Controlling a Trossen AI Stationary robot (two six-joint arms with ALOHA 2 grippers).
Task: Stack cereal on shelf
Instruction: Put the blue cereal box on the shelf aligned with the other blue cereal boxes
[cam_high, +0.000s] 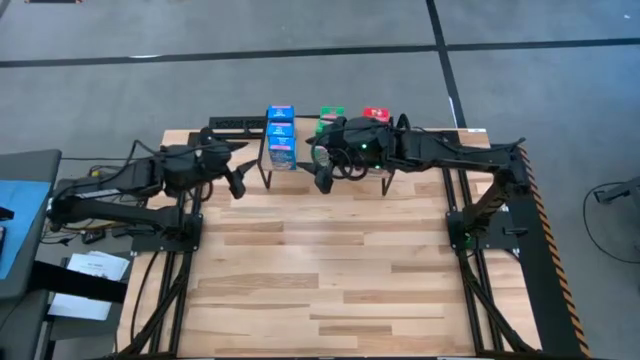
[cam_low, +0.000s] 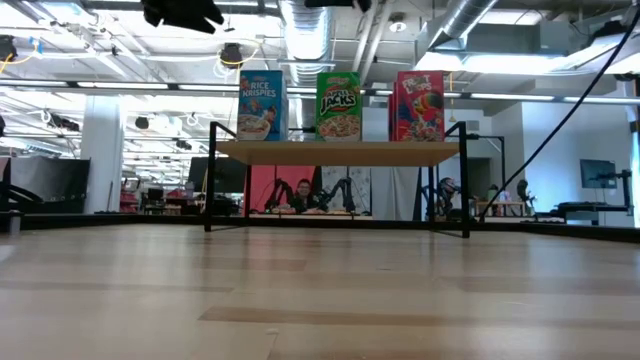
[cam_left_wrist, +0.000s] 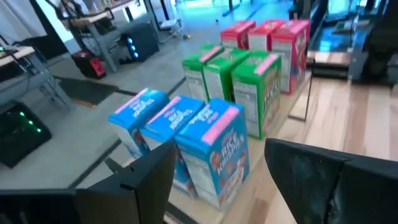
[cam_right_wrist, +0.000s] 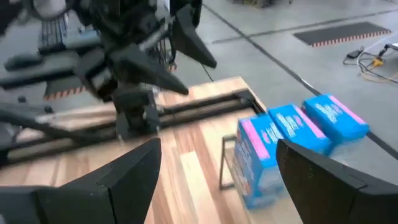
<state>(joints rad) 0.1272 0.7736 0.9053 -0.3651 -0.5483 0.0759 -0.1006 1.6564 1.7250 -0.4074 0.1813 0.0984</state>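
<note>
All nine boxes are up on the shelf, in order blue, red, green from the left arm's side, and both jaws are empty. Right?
Not quite: the order is wrong. In the low view the blue boxes come first on the shelf, then the green boxes, then the red boxes. The left wrist view shows three of each. The left gripper and right gripper are both empty.

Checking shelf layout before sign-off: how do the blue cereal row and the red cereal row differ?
The blue boxes are Rice Krispies with a pink strip on the top flap; the red boxes carry a different brand print. From above, the blue row sits at the shelf's left end in plain sight, while the red row at the right end is partly hidden under the right arm. Both rows stand upright, three deep.
</note>
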